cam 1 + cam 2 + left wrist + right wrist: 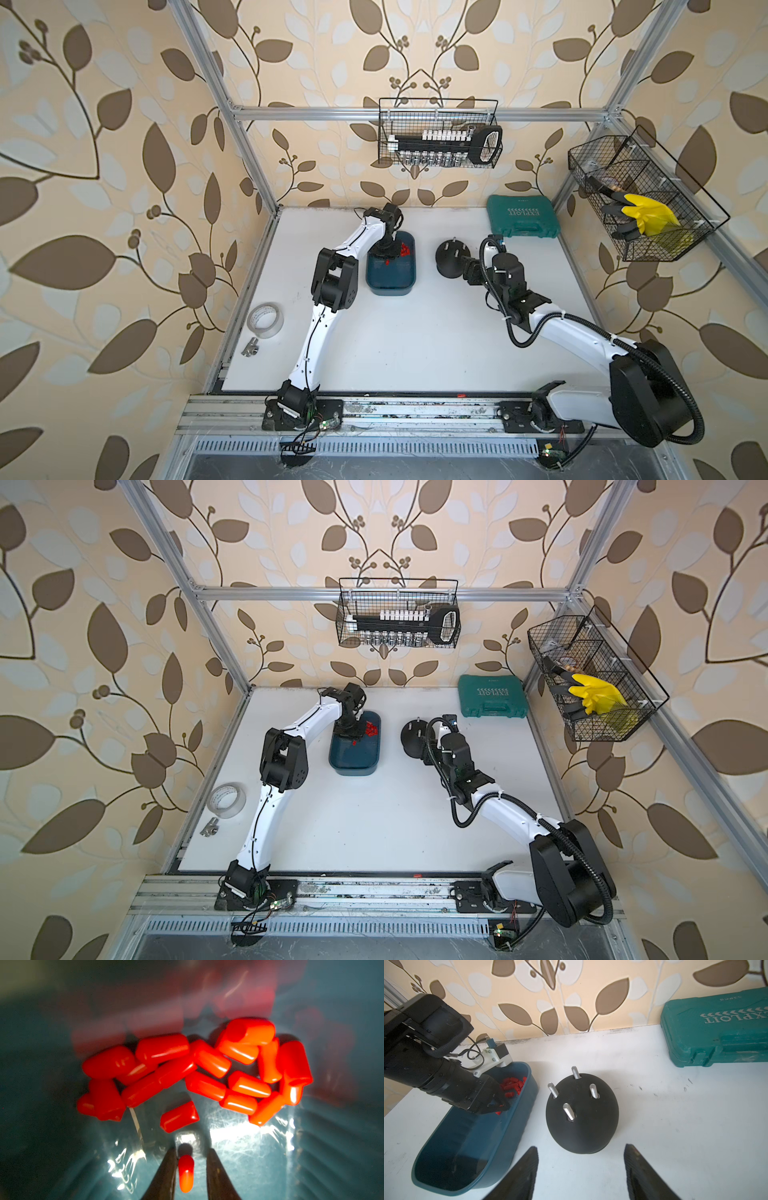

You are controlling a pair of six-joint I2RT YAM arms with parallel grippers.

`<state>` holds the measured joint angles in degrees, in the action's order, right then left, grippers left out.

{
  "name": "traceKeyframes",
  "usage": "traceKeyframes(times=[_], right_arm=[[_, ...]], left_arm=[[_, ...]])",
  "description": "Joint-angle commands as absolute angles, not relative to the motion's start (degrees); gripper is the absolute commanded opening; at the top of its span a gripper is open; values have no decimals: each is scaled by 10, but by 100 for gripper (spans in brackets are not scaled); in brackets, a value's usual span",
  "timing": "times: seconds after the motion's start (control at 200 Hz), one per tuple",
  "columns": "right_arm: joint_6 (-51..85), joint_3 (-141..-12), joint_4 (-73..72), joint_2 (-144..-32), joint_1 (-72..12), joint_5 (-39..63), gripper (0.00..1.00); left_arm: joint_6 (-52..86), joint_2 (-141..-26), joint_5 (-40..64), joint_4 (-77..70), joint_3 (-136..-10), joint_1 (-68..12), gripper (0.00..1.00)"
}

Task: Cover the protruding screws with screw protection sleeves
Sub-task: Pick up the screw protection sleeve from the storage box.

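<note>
Clear roll of tape [265,322] and small silver pipe fitting [250,347]: lie near left, by the edge of the white table [415,345]; play no part in this step.
Dark blue oblong plastic tray [390,289]: sits left of centre, toward the far side; holds the heap of tiny red plastic screw protection sleeves [209,1059] at its far end.
Left gripper [191,1150]: reaches down into the tray; straddles one lone sleeve [186,1174] with jaws partly apart; touches it on one side only, so clamps nothing yet.
Black round dome base [583,1126]: stands just right of the tray; carries four thin silver protruding screws [593,1091], all bare, splayed outward.
Right gripper [581,1148]: hovers just right of the dome, jaws wide, empty.
Green plastic tool case [521,216]: rests far right, closed.
Risk, pick: likely to squirt the smooth sleeve sideways if closed off-centre, or to grab it askew.
Risk, placing: could jam or drop the cap on a slanted screw unless lined up with the tilt; could also shove the unsteadied dome.
</note>
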<state>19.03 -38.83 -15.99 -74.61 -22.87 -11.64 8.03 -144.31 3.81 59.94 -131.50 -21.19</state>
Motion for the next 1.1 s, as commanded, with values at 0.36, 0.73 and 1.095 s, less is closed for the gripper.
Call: traceKeyframes(times=[0.36,0.73,1.095], right_arm=[[187,-379,-166,-735,-233,-127,67],[187,-379,-165,-736,-234,-129,68],[187,-378,-164,-735,-235,-130,69]], left_arm=[[73,-1448,24,601,-1327,-214,19],[75,-1436,20,600,-1322,-215,11],[87,-1400,33,602,-1319,-215,9]])
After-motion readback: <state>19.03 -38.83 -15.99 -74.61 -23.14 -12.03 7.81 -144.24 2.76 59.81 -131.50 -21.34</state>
